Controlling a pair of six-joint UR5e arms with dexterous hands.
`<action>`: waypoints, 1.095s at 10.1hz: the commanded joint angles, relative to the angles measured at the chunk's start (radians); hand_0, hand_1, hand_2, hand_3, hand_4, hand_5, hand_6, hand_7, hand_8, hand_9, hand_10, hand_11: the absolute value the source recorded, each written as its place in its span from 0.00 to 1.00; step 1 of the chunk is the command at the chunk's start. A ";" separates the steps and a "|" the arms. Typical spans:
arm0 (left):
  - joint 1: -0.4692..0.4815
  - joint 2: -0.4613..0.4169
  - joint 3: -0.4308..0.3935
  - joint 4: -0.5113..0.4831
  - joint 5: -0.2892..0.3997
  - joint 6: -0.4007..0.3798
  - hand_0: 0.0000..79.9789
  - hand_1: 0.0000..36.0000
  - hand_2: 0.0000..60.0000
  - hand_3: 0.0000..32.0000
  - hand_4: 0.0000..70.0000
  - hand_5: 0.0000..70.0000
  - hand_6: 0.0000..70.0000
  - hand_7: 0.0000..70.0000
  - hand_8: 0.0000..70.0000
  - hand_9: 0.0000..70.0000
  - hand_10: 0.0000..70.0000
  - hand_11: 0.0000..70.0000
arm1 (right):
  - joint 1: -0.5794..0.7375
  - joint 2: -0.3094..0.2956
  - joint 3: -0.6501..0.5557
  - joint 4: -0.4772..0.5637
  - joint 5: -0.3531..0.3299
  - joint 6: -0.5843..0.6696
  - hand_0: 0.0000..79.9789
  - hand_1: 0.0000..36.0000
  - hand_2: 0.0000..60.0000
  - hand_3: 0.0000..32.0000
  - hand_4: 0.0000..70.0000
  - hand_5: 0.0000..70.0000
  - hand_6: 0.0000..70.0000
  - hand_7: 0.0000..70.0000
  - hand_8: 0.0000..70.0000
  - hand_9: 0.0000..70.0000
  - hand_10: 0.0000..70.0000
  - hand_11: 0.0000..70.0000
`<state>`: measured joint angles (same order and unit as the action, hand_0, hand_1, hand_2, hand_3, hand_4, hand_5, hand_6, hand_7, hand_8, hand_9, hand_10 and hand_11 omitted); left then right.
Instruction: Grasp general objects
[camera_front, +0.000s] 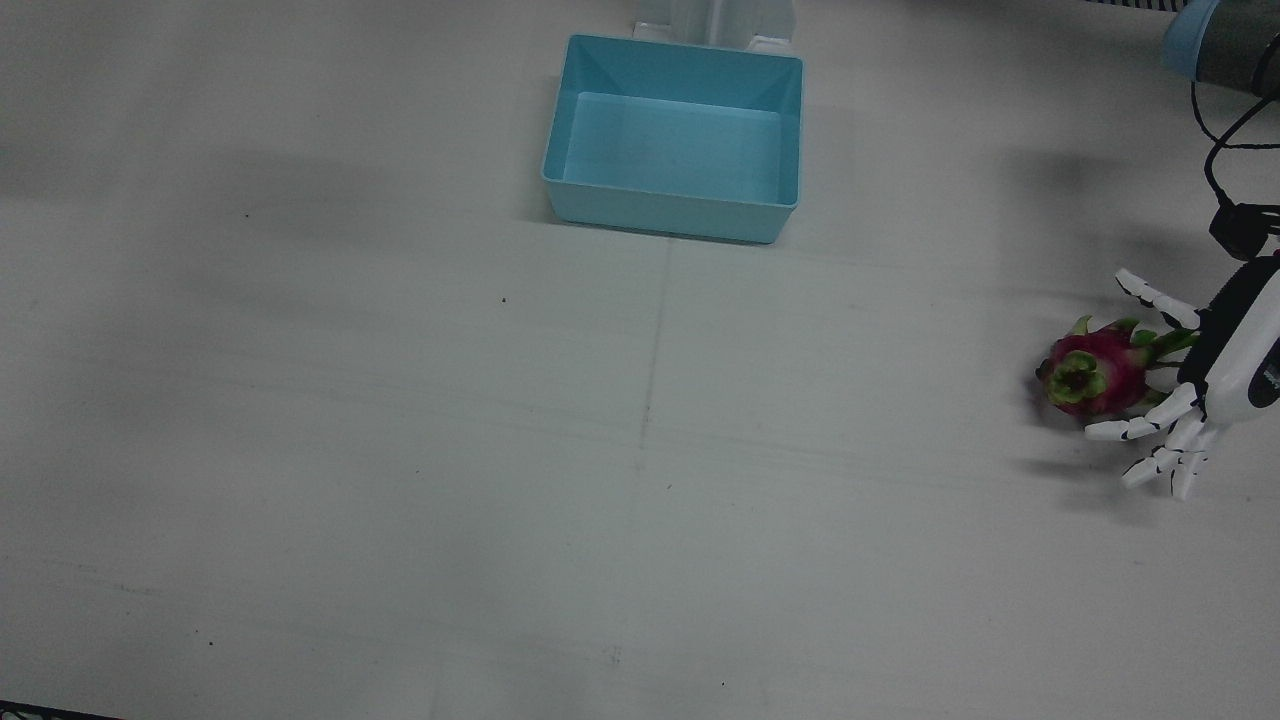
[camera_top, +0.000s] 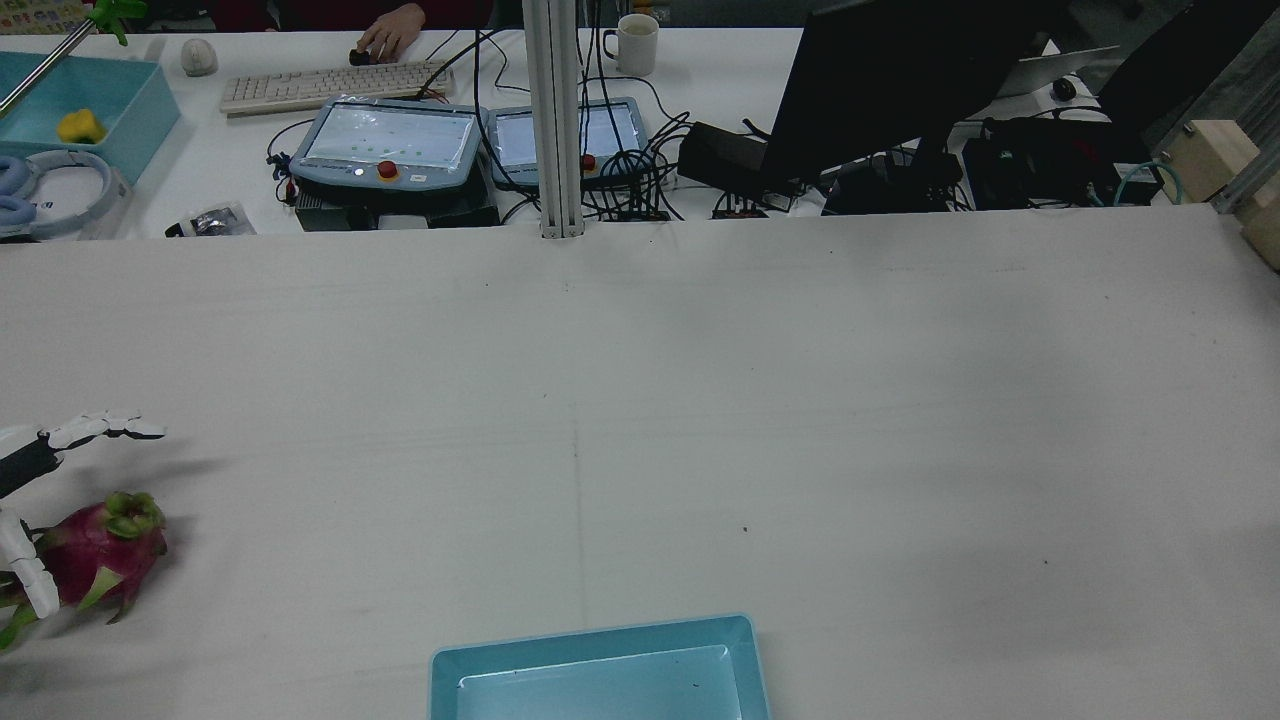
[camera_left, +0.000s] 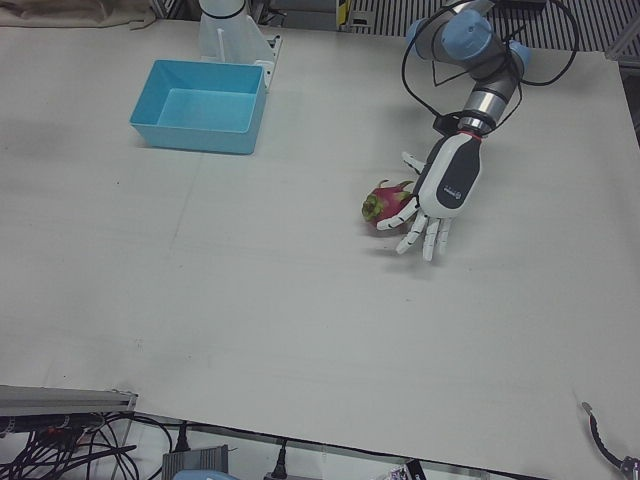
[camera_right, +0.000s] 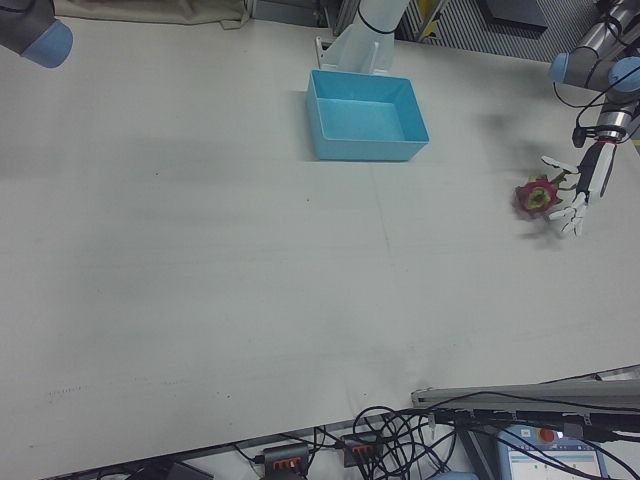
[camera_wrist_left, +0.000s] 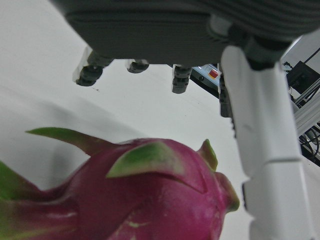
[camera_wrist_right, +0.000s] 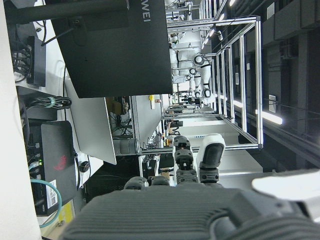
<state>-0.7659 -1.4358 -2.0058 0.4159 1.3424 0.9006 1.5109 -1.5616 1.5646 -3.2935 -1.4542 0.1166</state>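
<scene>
Left hand (camera_left: 438, 200) with fingers spread around the dragon fruit (camera_left: 390, 204) on the table (camera_left: 300, 300), not clamped, empty blue bin (camera_left: 200, 105) well away, right hand (camera_wrist_right: 195, 165) grip unclear

left hand (camera_left: 437, 196) low, fingers (camera_front: 1150, 296) spread wide

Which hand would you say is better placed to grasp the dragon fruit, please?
The left. The left hand is already beside the dragon fruit, fingers spread open around it. The right hand appears only in its own camera, aimed away at the room, with nothing near it.
</scene>
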 joint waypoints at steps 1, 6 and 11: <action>0.008 -0.015 0.053 0.026 -0.019 0.000 1.00 0.70 0.00 1.00 0.00 0.27 0.00 0.21 0.00 0.02 0.00 0.00 | 0.000 0.000 0.000 0.000 0.000 0.000 0.00 0.00 0.00 0.00 0.00 0.00 0.00 0.00 0.00 0.00 0.00 0.00; 0.013 -0.012 0.082 0.015 -0.009 0.006 0.77 0.56 0.00 1.00 0.00 0.14 0.00 0.13 0.00 0.00 0.00 0.00 | 0.000 0.000 0.000 0.000 0.000 0.000 0.00 0.00 0.00 0.00 0.00 0.00 0.00 0.00 0.00 0.00 0.00 0.00; 0.047 -0.012 0.076 0.023 -0.011 0.006 0.78 0.60 0.00 1.00 0.00 0.15 0.00 0.13 0.00 0.01 0.00 0.00 | 0.000 0.000 0.000 0.000 0.000 0.000 0.00 0.00 0.00 0.00 0.00 0.00 0.00 0.00 0.00 0.00 0.00 0.00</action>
<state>-0.7253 -1.4481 -1.9251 0.4364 1.3314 0.9066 1.5110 -1.5613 1.5647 -3.2935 -1.4542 0.1166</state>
